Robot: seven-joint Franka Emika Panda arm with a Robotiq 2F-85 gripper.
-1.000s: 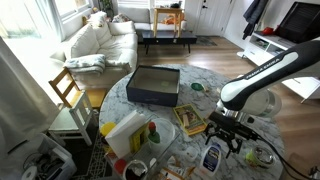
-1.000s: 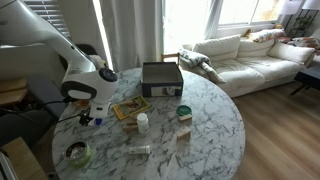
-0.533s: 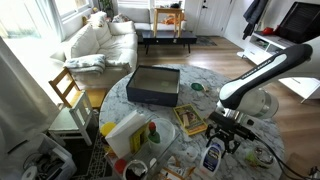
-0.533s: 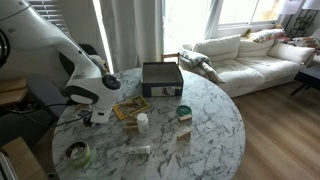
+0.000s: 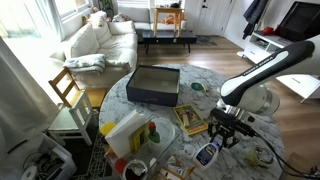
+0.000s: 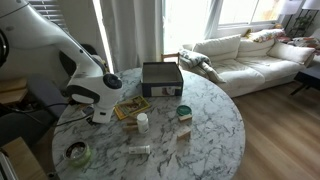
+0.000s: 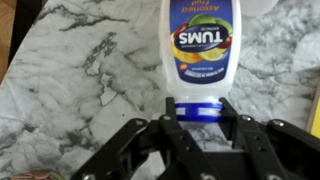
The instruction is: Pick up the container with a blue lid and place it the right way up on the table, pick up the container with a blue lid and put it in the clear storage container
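The container with a blue lid (image 7: 205, 45) is a white TUMS bottle lying on the marble table, its lid (image 7: 197, 108) pointing toward the camera in the wrist view. My gripper (image 7: 197, 112) is closing around that lid, one black finger (image 7: 170, 118) on each side. In an exterior view the bottle (image 5: 206, 153) leans at an angle under the gripper (image 5: 221, 137) near the table's near edge. The open storage container (image 5: 153, 84) looks dark and sits at the far side of the table, also seen as a dark box (image 6: 161, 78). The arm hides the bottle in that view.
A picture book (image 5: 190, 120) lies beside the gripper. A small cup with green contents (image 5: 263, 156) stands near the table edge. A white bottle (image 6: 142, 122) and a flat round green object (image 6: 184, 112) sit mid-table. Loose clutter (image 5: 125, 135) and a wooden chair (image 5: 68, 90) crowd one side.
The jaws have gone from wide open to partly closed around the blue lid. The bottle now leans more than before under the gripper.
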